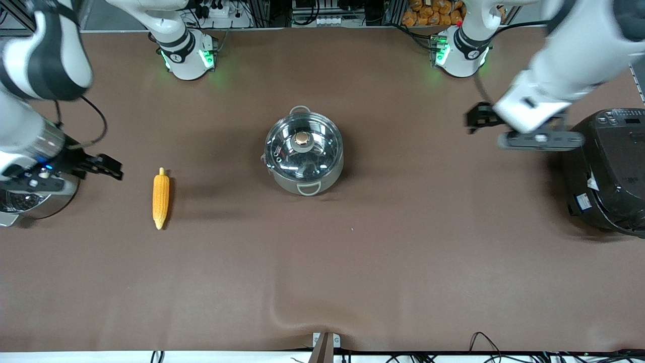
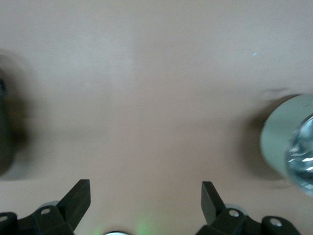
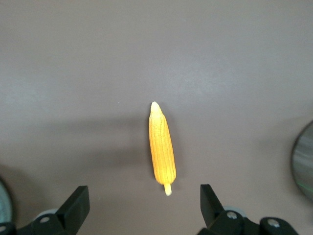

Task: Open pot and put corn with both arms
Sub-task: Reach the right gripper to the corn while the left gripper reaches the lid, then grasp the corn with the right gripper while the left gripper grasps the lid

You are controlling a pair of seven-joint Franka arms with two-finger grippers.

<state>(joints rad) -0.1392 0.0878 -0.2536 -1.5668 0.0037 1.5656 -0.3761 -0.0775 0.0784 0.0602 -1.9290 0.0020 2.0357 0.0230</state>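
The steel pot (image 1: 304,151) stands at the table's middle with its glass lid and copper knob (image 1: 302,139) on. Its edge also shows in the left wrist view (image 2: 288,147). The corn (image 1: 160,198) lies on the cloth toward the right arm's end, also seen in the right wrist view (image 3: 162,147). My right gripper (image 1: 108,168) is open and empty, over the table beside the corn, apart from it; its jaws (image 3: 144,200) stand wide. My left gripper (image 1: 476,118) is open and empty over bare table between the pot and the rice cooker; its fingers (image 2: 78,198) stand wide.
A big black rice cooker (image 1: 612,171) stands at the left arm's end. A steel steamer pot (image 1: 25,201) sits at the right arm's end, partly under that arm. Brown cloth covers the table, with a wrinkle near the front edge (image 1: 282,302).
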